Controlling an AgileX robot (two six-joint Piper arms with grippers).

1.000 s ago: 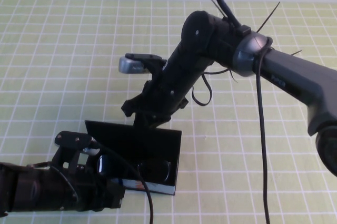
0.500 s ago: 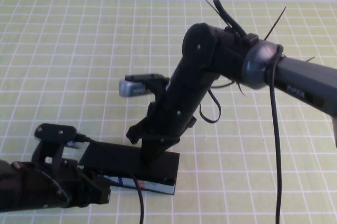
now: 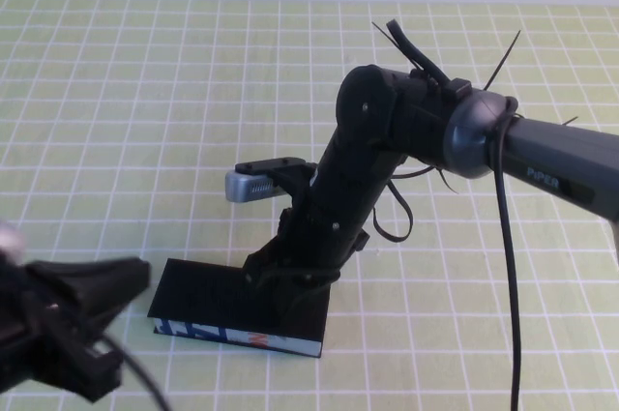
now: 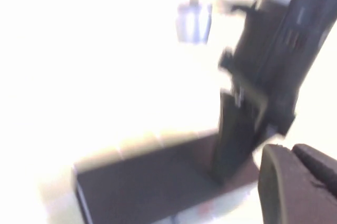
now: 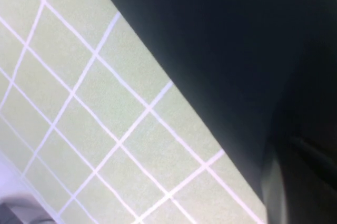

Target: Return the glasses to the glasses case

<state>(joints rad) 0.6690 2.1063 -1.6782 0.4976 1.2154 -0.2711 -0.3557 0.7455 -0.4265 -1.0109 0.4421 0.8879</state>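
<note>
Green checked cloth covers the bench (image 3: 126, 92), and the glasses case (image 3: 208, 297) lies on it toward six o'clock of the high view, its flat lid down and its printed front edge facing the robot. No glasses show in any view; with the lid lying flat I judge they are likely inside, so the task looks close to done. Such a case should be light and stiff, with a smooth lid that could slide on the cloth under a sideways push; pressing straight down near the front edge, or holding its short ends, seems safest. Thick-rimmed glasses would be rigid yet easy to scratch, best taken by the bridge or a temple. Reaching in from three o'clock, the right end effector (image 3: 295, 297) bears down on the lid's right part; its fingers are shut. At eight o'clock the left end effector (image 3: 92, 309) hangs blurred, apart from the case, its fingers equally shut.
</note>
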